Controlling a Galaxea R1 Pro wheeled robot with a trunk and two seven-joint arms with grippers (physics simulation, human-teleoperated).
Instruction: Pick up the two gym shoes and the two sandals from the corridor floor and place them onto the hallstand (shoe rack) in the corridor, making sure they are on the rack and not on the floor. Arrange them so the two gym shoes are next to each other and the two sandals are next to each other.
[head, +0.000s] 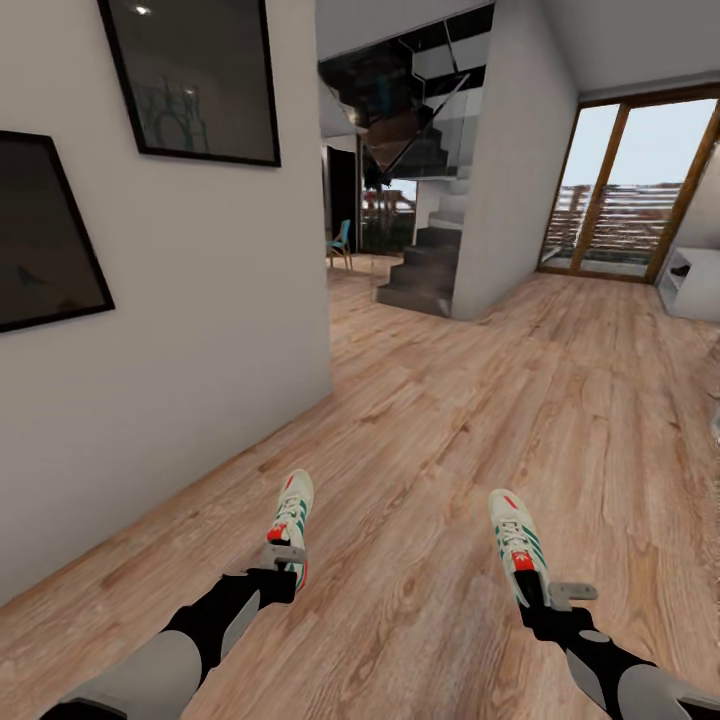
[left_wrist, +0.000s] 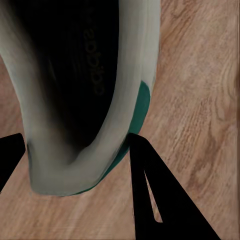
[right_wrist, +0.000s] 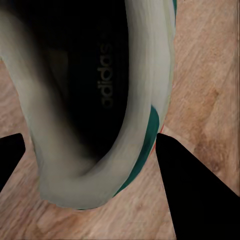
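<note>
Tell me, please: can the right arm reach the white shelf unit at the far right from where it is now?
Probably not. The right gripper is shut on a gym shoe, and a long stretch of wood floor separates it from the white shelf unit. The base would likely need to drive closer.

Each arm has a light grey forearm shell that gives way to a black, tapered wrist section toward the hand. The left gripper (head: 284, 556) ends in a pale grey metal bracket with flat fingers, and the right gripper (head: 548, 592) carries a similar grey plate jutting sideways from its black body. In the wrist views, the fingers (left_wrist: 165, 200) read as plain black wedges.
</note>
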